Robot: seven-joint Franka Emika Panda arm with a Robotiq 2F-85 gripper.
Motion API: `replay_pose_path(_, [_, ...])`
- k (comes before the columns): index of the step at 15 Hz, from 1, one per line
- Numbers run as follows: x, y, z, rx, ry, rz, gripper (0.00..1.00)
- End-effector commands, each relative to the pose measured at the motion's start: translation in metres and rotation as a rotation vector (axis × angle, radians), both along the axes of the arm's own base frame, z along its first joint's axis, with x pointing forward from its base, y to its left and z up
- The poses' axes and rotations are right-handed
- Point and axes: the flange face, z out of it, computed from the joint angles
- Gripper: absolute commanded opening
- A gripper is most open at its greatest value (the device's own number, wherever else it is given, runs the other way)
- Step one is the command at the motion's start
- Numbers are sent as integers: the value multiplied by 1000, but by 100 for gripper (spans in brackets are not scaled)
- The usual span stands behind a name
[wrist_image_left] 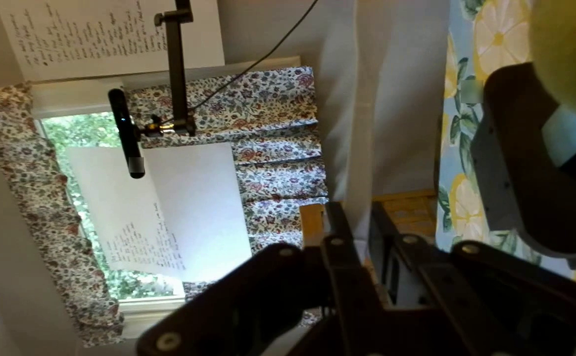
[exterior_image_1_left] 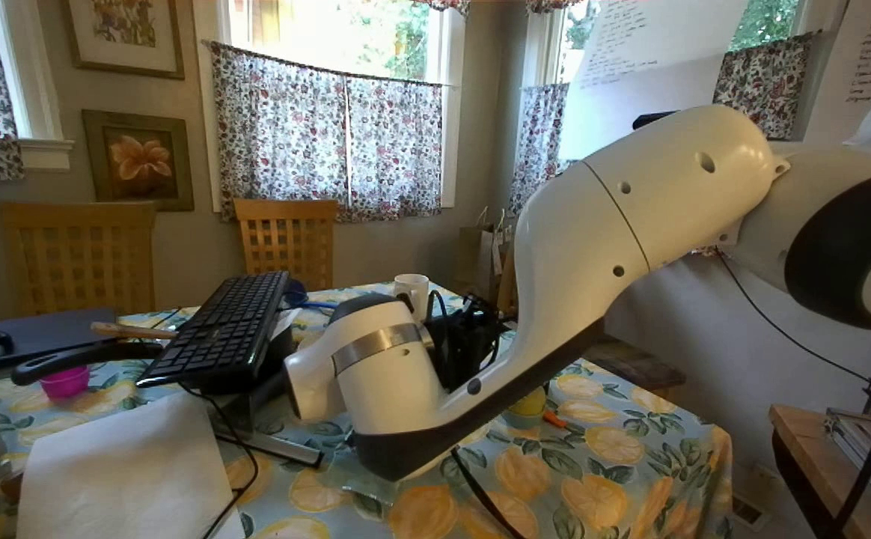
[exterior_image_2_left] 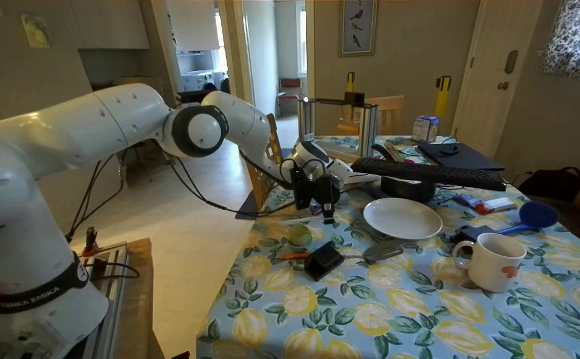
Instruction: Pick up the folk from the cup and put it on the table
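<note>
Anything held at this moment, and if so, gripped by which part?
A long pale strip, apparently the fork, held near one end between the jaws. No tines show, so whether that end is handle or head cannot be told.

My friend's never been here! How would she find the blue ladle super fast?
Find the lemon-patterned table, then the wide white plate on it. In an exterior view, the ladle is to the right of the plate. Its deep blue colour, round head and thin handle set it apart from the white plate and the black keyboard.
</note>
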Motion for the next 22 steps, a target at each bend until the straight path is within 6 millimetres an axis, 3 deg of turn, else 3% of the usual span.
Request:
replay_pose_path(1, [-9,0,1,-179,4,-50,4])
replay_pose_path(4, [-8,-3,3,-223,12,-31,4])
replay_pose_path(11, [34,21,-11,22,-189,253,4])
replay_pose_path(15, [48,42,-14,99,-257,378,4])
replay_pose_path(22, [41,82,3,201,-217,443,4])
